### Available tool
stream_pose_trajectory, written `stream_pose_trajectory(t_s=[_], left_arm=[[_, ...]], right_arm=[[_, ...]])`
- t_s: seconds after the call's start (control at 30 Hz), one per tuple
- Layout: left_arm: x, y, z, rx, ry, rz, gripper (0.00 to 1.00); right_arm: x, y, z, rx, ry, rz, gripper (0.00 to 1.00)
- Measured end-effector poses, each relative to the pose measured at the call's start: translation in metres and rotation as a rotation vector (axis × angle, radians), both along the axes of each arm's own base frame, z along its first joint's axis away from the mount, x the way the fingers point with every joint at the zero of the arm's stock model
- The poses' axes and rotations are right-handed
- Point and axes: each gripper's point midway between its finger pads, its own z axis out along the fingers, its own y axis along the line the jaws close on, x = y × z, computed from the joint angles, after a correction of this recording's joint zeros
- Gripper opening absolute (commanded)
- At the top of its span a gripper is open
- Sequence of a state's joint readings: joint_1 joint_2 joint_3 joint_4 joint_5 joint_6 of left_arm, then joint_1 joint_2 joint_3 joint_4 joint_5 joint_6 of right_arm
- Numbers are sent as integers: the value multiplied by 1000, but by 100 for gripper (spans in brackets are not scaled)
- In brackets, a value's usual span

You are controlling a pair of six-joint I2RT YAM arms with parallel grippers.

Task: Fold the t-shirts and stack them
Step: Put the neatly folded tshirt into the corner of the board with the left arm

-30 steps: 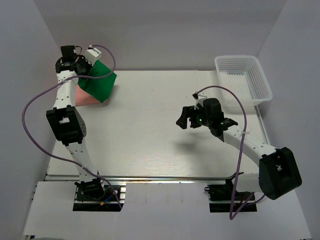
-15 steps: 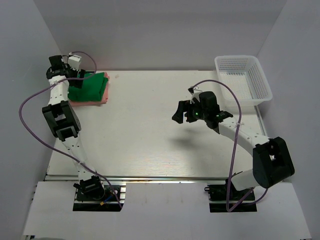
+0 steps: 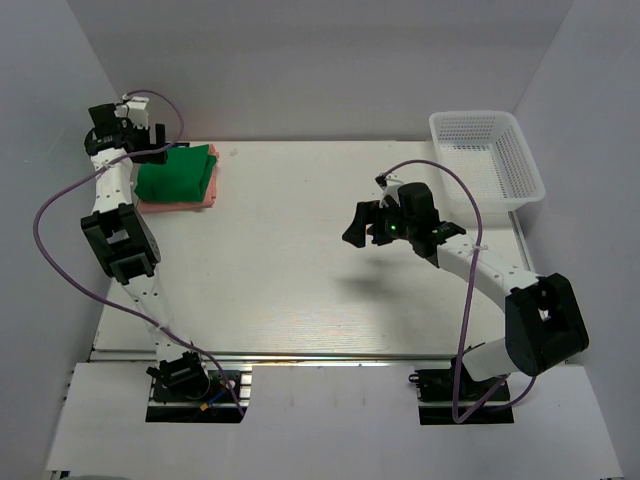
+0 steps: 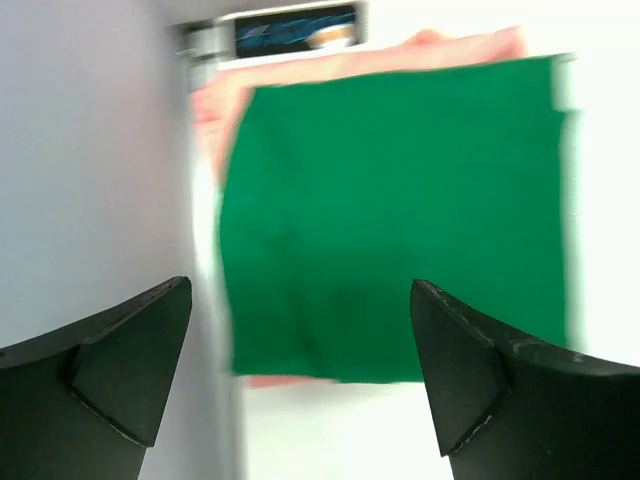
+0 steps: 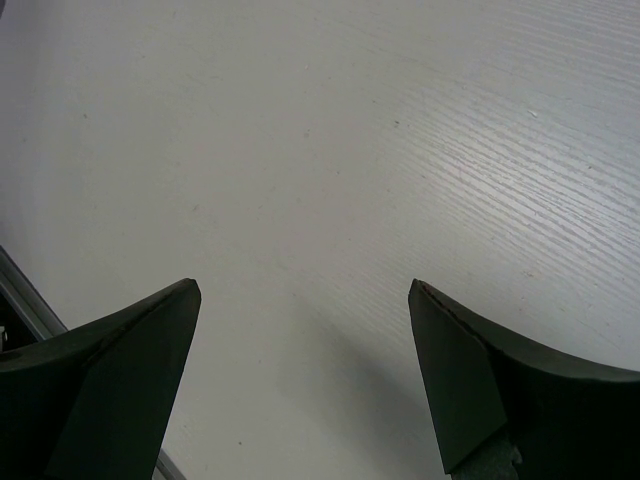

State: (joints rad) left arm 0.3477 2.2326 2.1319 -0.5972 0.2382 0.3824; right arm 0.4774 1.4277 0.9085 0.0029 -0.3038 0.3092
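Green t-shirt folded flat atop pink t-shirt, stacked at the counter corner far left of the basket. Judged near done: lift straight up, avoid snagging the top layer. Left claw above them, spread wide, gripping nothing. Right claw likewise spread and empty, hovering over bare counter, nearer the basket's left.

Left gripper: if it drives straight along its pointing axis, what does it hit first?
Likely the folded emerald green cloth t-shirt, which sits centred ahead of the open left gripper and lies on the salmon pink t-shirt. Depth is unclear.
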Motion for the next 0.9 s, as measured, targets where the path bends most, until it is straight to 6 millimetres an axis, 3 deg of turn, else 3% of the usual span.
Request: stream_pose_trajectory(t_s=[0.13,0.23,0.37,0.47,0.6,0.67,0.77,0.9], left_arm=[[-1,-36,11,-167,-35,-50,100],[-13,-67,19,-312,-44,-82,100],[-36,-111,22,-457,-27,-108,100],[-67,-158,12,-498,-1,-89,100],[-166,-274,-10,-549,76,-199,100],[-209,-310,-9,-556,79,-247,100],[-246,-316,-7,-536,44,-204,100],[-270,-307,-14,-499,20,-122,100]], right_arm=[[-5,-1,3,10,-6,1,90],[-16,-7,9,30,-24,-5,90],[-30,-14,13,45,-44,-12,90],[-38,-22,16,50,-62,-31,90],[-52,-35,12,44,-61,-71,90],[-61,-43,5,36,-56,-86,90],[-77,-57,-9,17,-41,-125,90],[-93,-76,-20,13,-49,-194,90]])
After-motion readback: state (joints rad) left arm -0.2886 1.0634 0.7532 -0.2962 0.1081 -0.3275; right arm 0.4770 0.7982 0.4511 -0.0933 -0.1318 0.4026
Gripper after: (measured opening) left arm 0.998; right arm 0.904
